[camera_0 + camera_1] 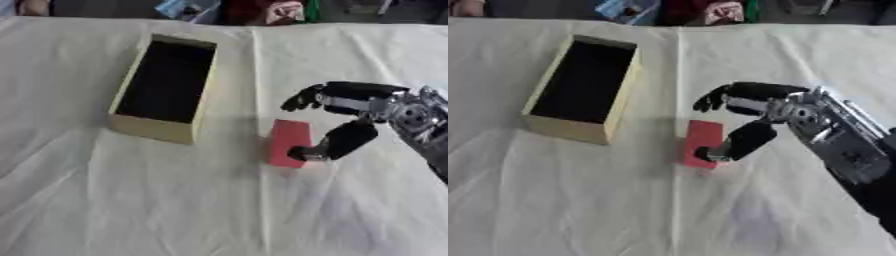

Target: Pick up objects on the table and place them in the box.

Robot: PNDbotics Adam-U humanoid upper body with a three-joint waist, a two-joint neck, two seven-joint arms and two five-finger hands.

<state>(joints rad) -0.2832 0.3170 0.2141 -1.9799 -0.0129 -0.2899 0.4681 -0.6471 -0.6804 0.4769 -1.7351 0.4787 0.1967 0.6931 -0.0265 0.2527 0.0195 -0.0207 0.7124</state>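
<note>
Red, flat and rectangular, the block [289,142] lies on the white cloth-covered table [175,200], just right of the box's near end and apart from it. The right hand [776,112] enters from the right side. Its thumb [337,142] hovers over the block's near half; its fingers [302,98] arch above the block's far end, curved but not closed on it. The block is not yet grasped and rests flat on the cloth. The box [157,130], pale wood with a dark interior, stands open-topped to the left, its long axis running away from the robot. No contents can be made out inside it.
</note>
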